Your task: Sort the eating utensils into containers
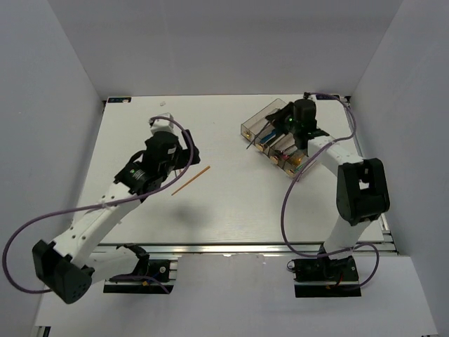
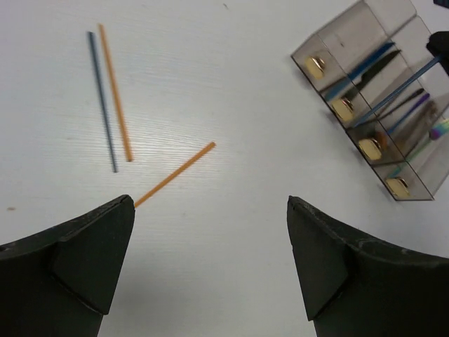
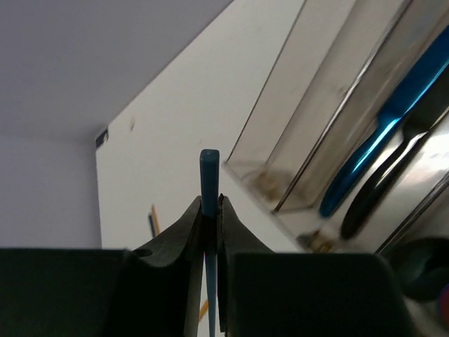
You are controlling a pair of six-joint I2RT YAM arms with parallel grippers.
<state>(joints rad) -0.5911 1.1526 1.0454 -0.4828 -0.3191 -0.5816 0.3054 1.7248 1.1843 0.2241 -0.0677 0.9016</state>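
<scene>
The containers point(image 1: 275, 137) are four joined clear smoky bins at the back right; they also show in the left wrist view point(image 2: 365, 98). My right gripper point(image 1: 293, 123) hovers over them, shut on a blue chopstick point(image 3: 209, 175) that slants down across the bins point(image 2: 396, 90). A blue knife point(image 3: 393, 133) and a black piece point(image 3: 386, 193) lie in the bins, with iridescent cutlery point(image 2: 438, 130). My left gripper point(image 2: 210, 203) is open and empty above an orange chopstick point(image 2: 175, 174) on the table point(image 1: 191, 180). Another orange chopstick point(image 2: 114, 91) and a blue-grey one point(image 2: 102, 102) lie side by side beyond it.
Gold-toned ends point(image 2: 344, 109) show at the near ends of the bins. White walls enclose the table point(image 1: 231, 203) on the left, back and right. The left arm hides the two paired chopsticks in the top view.
</scene>
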